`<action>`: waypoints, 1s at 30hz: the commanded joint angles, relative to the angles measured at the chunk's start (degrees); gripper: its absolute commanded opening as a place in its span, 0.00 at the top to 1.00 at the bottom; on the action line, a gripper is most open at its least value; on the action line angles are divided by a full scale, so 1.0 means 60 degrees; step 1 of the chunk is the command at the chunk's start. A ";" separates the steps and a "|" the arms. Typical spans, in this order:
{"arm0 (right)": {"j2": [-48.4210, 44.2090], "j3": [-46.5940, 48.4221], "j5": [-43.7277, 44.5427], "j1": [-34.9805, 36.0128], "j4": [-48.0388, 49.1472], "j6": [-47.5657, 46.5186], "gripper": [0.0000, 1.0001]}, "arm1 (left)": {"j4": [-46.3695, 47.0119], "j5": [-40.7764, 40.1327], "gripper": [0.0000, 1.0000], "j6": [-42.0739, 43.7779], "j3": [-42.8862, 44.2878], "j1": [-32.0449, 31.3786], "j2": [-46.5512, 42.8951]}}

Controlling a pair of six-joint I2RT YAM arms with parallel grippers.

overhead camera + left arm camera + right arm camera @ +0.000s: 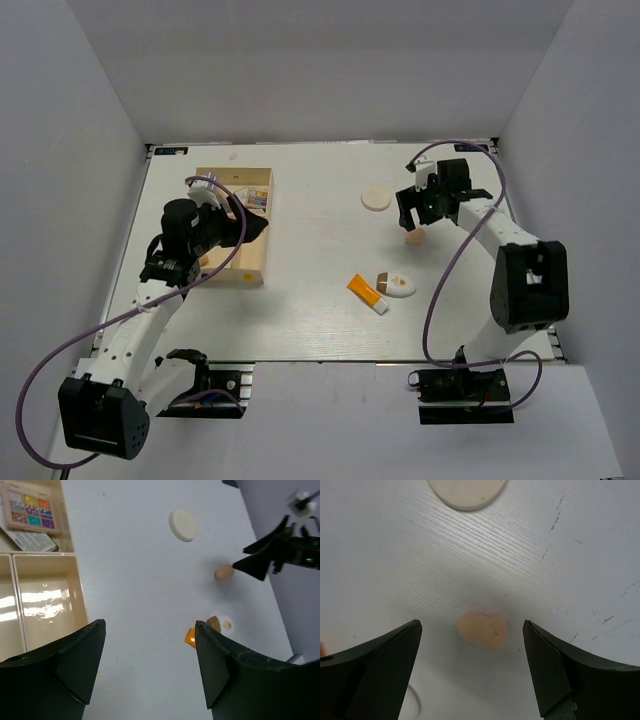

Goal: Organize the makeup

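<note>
My right gripper [411, 220] is open and hovers just above a beige egg-shaped sponge [414, 238]. In the right wrist view the sponge [483, 629] lies on the table between the spread fingers, touching neither. A round white disc [376, 198] lies left of it. An orange tube with a white cap [367, 293] and a white oval item [400, 287] with a tan end lie together nearer the front. My left gripper [262, 228] is open and empty, above the right edge of the wooden box [268, 262]. An eyeshadow palette [29, 511] lies in the box's far compartment.
The box has pale empty compartments [45, 600] below the left wrist camera. A printed leaflet [29, 541] lies under the palette. White walls close the table at the back and sides. My right gripper also shows in the left wrist view [255, 562] beside the sponge [224, 572].
</note>
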 commanded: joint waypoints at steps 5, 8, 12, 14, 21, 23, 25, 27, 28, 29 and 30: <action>0.0889 0.0591 0.0917 0.0031 -0.0157 -0.0181 0.14 | 0.0647 0.0908 0.18 -0.0231 -0.0117 -0.0026 -0.1043; 0.1065 0.0605 0.1005 0.0031 -0.0259 -0.0196 0.16 | 0.0677 0.1011 0.18 -0.0290 -0.0161 -0.0026 -0.0970; 0.1168 0.0591 0.0757 0.0002 -0.0610 -0.0269 0.22 | 0.0648 0.0895 0.18 -0.0304 -0.0161 -0.0026 -0.0926; 0.1153 0.0562 0.0683 0.0017 -0.0742 -0.0284 0.25 | 0.0633 0.0880 0.18 -0.0304 -0.0161 -0.0026 -0.0882; 0.1446 0.0547 0.0741 0.0002 -0.0962 -0.0401 0.33 | 0.0794 0.1099 0.19 -0.0451 -0.0249 -0.0026 -0.0531; 0.1549 0.0547 0.0756 0.0031 -0.0977 -0.0401 0.38 | 0.0780 0.1100 0.19 -0.0451 -0.0263 -0.0026 -0.0486; 0.1607 0.0532 0.0756 0.0002 -0.1021 -0.0445 0.46 | 0.0765 0.1027 0.19 -0.0466 -0.0263 -0.0026 -0.0515; 0.1695 0.0576 0.0785 0.0031 -0.1080 -0.0474 0.52 | 0.0794 0.1026 0.19 -0.0495 -0.0293 -0.0026 -0.0545; 0.1725 0.0591 0.0785 0.0017 -0.1109 -0.0474 0.56 | 0.0823 0.1012 0.19 -0.0509 -0.0293 -0.0026 -0.0545; 0.1739 0.0591 0.0800 0.0031 -0.1109 -0.0503 0.58 | 0.0838 0.1012 0.19 -0.0524 -0.0322 -0.0026 -0.0559; 0.1725 0.0591 0.0786 0.0002 -0.1123 -0.0518 0.62 | 0.0824 0.1026 0.19 -0.0539 -0.0322 -0.0113 -0.0531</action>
